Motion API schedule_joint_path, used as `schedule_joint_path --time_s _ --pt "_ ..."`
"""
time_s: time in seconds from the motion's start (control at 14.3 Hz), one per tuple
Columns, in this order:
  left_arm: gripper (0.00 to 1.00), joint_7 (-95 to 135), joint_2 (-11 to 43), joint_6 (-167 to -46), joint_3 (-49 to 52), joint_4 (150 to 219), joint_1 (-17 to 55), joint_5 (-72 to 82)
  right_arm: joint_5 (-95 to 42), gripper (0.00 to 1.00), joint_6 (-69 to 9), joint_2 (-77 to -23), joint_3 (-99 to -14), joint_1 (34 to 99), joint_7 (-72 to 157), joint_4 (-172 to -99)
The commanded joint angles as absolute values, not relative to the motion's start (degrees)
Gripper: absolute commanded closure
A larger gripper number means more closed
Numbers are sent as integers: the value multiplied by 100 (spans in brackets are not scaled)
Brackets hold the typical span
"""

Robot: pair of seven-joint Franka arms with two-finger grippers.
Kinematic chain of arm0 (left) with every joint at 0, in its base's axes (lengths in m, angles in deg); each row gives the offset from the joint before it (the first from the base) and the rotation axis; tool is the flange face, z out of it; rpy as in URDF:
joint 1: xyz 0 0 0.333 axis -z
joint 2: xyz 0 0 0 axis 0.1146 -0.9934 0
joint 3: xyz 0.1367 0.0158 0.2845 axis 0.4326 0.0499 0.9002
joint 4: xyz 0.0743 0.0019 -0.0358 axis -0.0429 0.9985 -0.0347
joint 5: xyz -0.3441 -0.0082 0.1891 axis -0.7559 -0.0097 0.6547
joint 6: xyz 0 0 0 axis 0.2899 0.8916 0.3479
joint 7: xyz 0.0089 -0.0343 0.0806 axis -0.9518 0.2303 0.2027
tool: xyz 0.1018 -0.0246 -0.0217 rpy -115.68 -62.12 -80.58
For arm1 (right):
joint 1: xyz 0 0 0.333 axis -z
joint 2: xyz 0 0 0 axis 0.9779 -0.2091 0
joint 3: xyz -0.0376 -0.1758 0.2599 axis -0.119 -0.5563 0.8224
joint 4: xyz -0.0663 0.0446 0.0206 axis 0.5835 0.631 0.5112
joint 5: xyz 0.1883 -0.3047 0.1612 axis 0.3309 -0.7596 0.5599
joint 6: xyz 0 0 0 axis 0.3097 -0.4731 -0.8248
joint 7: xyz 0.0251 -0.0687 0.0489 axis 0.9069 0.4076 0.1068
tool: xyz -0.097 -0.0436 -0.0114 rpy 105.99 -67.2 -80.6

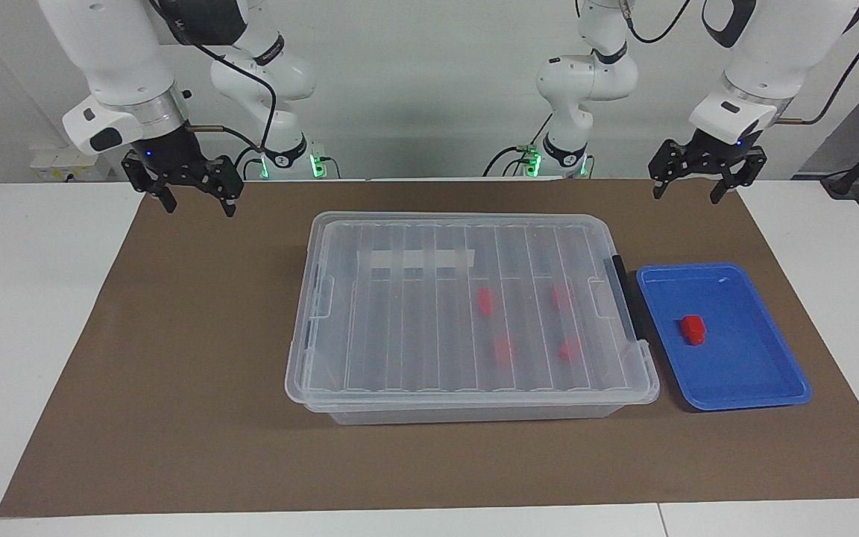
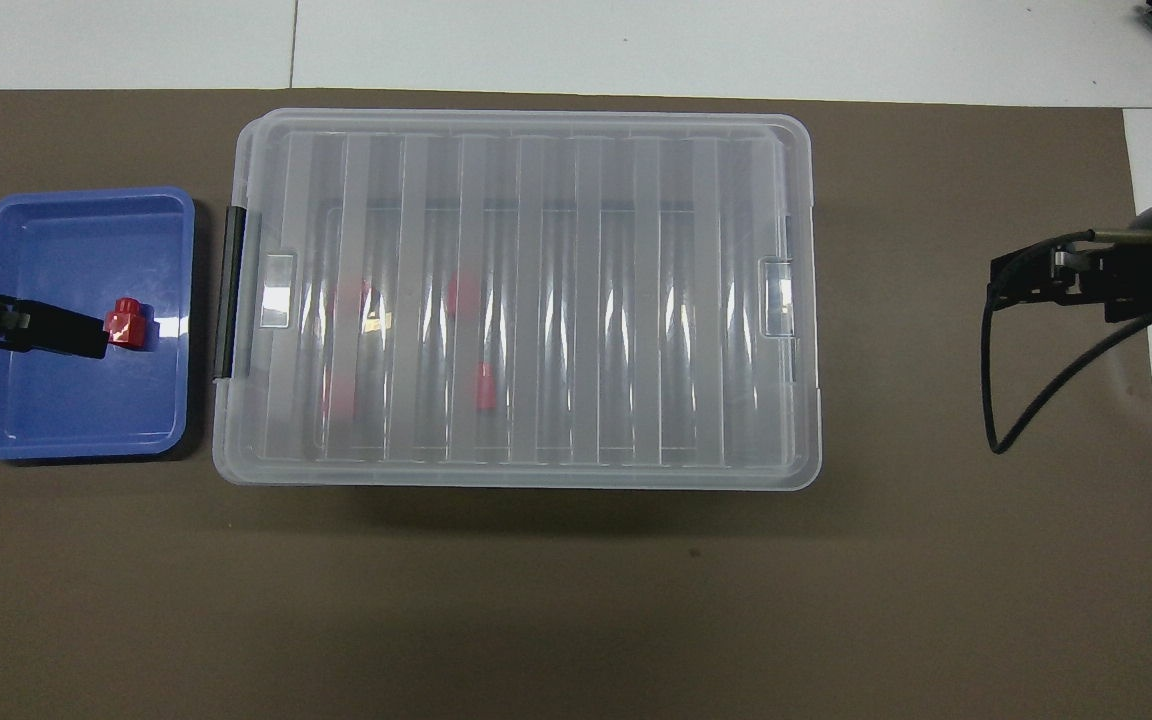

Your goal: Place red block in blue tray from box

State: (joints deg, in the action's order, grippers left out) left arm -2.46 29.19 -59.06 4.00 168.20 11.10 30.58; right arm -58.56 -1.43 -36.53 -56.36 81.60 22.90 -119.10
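Red block (image 1: 693, 330) in blue tray (image 1: 772, 388), left-arm end. I judge it light, rigid, slick: pinch flat sides. Left gripper (image 1: 705, 183), right gripper (image 1: 192, 190): fingers apart, empty, raised at robots' edge.

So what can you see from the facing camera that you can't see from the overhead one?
Only the facing view shows much of both arms, with the left gripper and right gripper raised with open jaws, and a wide white patch on the lid. Only the overhead view shows the left gripper overlapping the blue tray. Both show the closed box, four red blocks inside it, and one red block lying in the tray.
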Motion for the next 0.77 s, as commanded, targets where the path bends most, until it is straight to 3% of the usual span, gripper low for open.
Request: schedule_joint_path --time_s 0.0,0.7 --pt "0 -173 2968 -5863 528 16904 1265 3135 -5823 0 -112 -3319 -5607 8162 2069 -12333" --pt "0 -173 2959 -5855 537 16904 1229 3135 -5832 0 -174 -3247 -5607 8197 2078 -12466"
